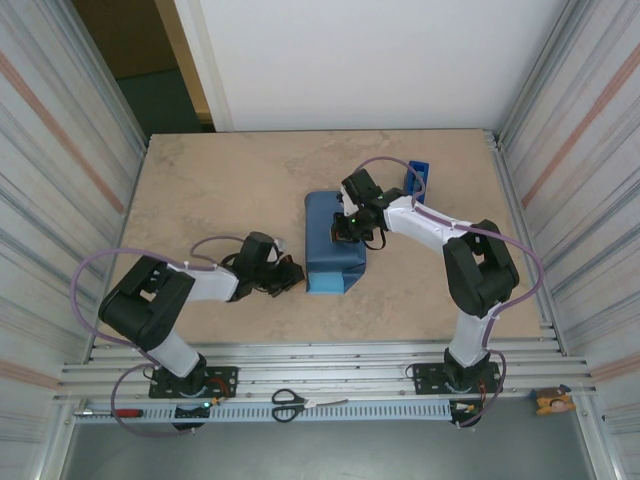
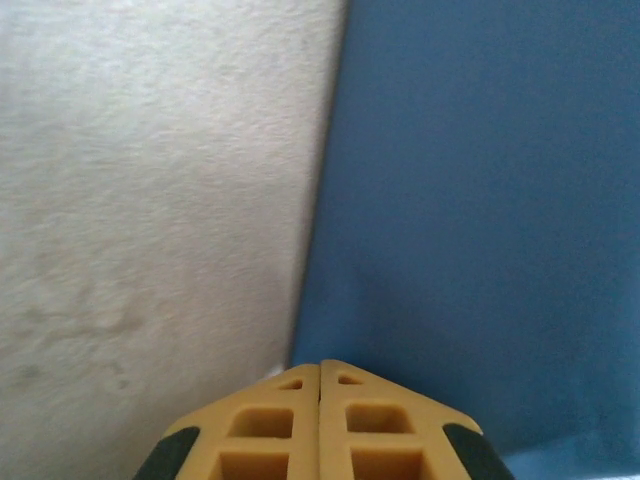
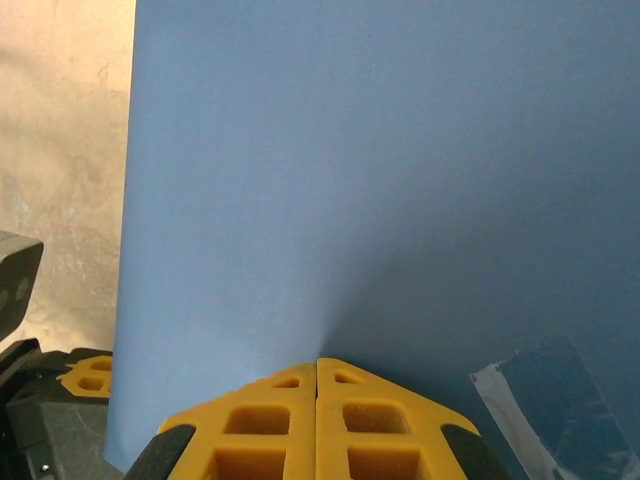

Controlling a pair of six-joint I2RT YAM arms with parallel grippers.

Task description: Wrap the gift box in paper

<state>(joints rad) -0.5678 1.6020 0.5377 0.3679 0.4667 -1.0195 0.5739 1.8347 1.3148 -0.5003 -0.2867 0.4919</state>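
Top external view: the beige table [image 1: 200, 200] carries the paper [image 1: 325, 255] at its middle, folded dark side out into a box-shaped parcel. The right gripper [image 3: 318, 362] sits on the parcel's top toward its far right, jaws closed tip to tip against the paper. The left gripper [image 2: 320, 366] meets the parcel's near left edge, jaws closed; whether paper is pinched I cannot tell. Scissors [image 1: 290, 403] lie on the near rail. A blue tape dispenser [image 1: 416, 180] stands beyond the parcel to the right. A strip of clear tape [image 3: 555, 405] sticks to the paper.
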